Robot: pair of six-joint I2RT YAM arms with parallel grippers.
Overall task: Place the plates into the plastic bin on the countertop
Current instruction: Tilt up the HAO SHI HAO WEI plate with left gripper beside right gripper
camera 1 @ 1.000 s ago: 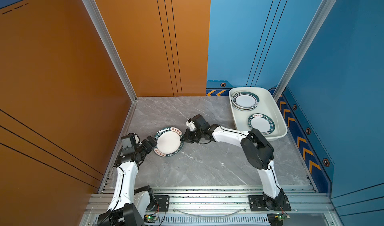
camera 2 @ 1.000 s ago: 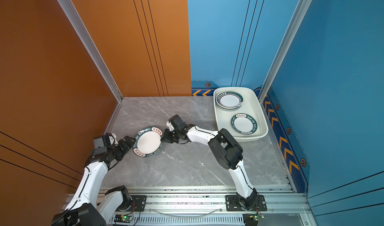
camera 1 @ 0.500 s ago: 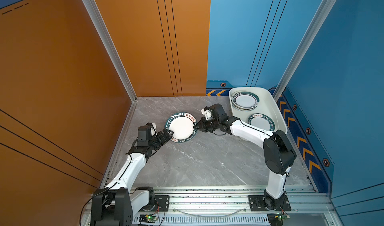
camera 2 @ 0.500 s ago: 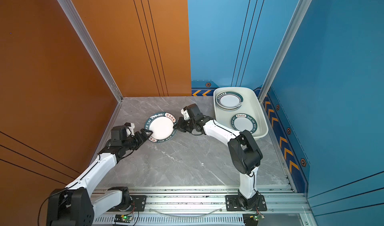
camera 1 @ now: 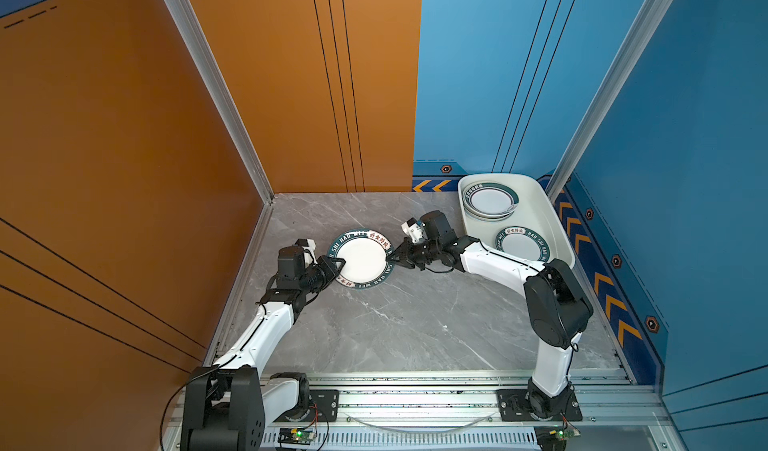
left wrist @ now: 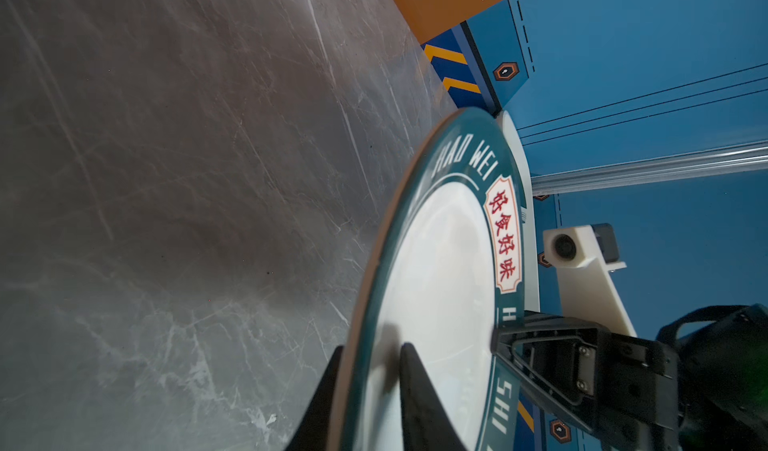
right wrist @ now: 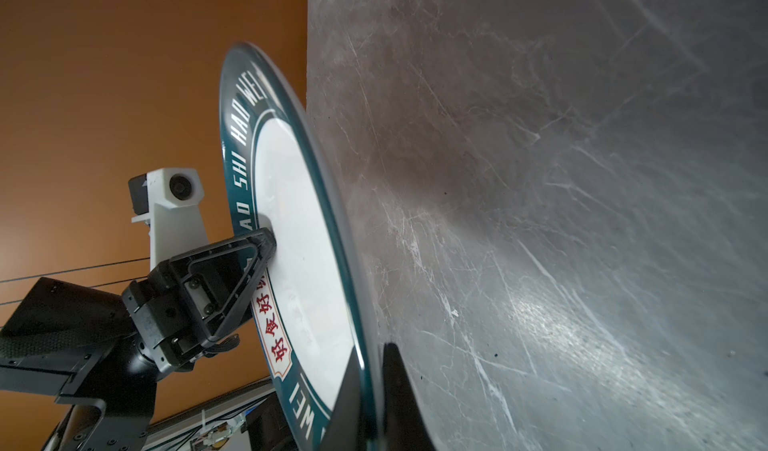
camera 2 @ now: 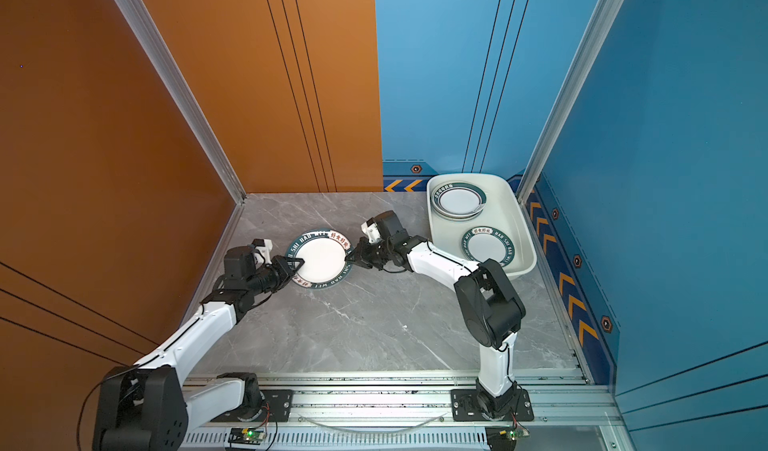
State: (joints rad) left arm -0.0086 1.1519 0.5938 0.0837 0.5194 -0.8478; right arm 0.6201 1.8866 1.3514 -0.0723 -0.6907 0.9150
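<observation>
Now my left gripper [camera 1: 337, 264] and right gripper [camera 1: 391, 256] clamp opposite rim edges of a plate [camera 1: 360, 258] near the bin [camera 1: 544, 216]; I judge it stiff, slick, breakable, so rim holds suit.

Both arms are the same build. Left arm [camera 1: 268, 330] and right arm [camera 1: 494, 264]: smooth white link shells and bulky rounded black joint housings [camera 1: 557, 303]. A thin black line runs along each white shell, and a loose black cable [camera 1: 164, 411] curves beside the left base. Left gripper [camera 1: 338, 264] and right gripper [camera 1: 392, 255] are all black. Fingers [right wrist: 266, 243] are open triangular frames with small silver screws [left wrist: 582, 351] at the roots. Each wrist has a white camera mount [right wrist: 176, 189] with a round black lens. Black base plates [camera 1: 509, 407] sit bolted on an aluminium rail [camera 1: 415, 386].
</observation>
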